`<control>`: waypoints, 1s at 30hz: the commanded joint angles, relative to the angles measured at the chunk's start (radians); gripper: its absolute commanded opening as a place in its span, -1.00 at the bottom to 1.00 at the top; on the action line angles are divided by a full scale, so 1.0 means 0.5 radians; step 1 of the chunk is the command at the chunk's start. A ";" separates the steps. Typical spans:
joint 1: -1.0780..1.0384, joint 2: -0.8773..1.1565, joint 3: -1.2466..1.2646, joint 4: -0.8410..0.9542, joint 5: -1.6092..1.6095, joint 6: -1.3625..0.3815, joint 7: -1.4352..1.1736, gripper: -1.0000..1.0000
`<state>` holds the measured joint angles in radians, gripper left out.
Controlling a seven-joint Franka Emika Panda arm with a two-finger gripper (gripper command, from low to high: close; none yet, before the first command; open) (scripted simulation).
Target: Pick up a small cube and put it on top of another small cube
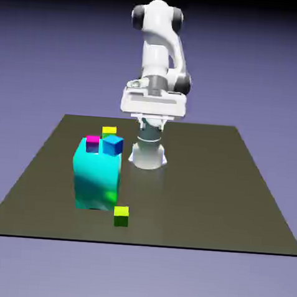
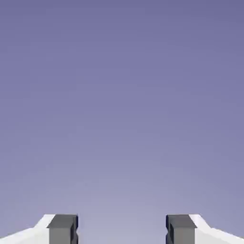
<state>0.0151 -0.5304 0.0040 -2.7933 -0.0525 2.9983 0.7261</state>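
small cube (image 1: 121,216), yellow on top, green-sided, sits upright

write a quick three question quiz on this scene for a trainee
1. True or false: the fingers hold a small cube.
2. Which colour is the small cube in front of the big cyan block, toward the camera: a) magenta, b) yellow-topped with green sides, c) blue?
3. Fill in: in the exterior view, the magenta cube shows to the ____ of the blue cube.

Key: 1 false; 2 b; 3 left
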 commanded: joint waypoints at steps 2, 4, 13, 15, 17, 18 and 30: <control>0.010 0.132 0.013 0.055 -0.174 -0.129 -0.049 0.00; 0.021 0.263 0.027 0.111 -0.348 -0.257 -0.099 0.00; 0.067 0.854 0.086 0.360 -1.131 -0.835 -0.321 0.00; 0.077 0.986 0.099 0.415 -1.305 -0.964 -0.371 0.00; 0.088 1.117 0.113 0.471 -1.479 -1.092 -0.420 0.00; 0.093 1.183 0.119 0.498 -1.566 -1.156 -0.445 0.00; 0.123 1.905 0.152 0.800 -2.495 -1.756 -0.646 0.00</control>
<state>0.0766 0.4221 0.0801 -2.3933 -1.3001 2.1200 0.4032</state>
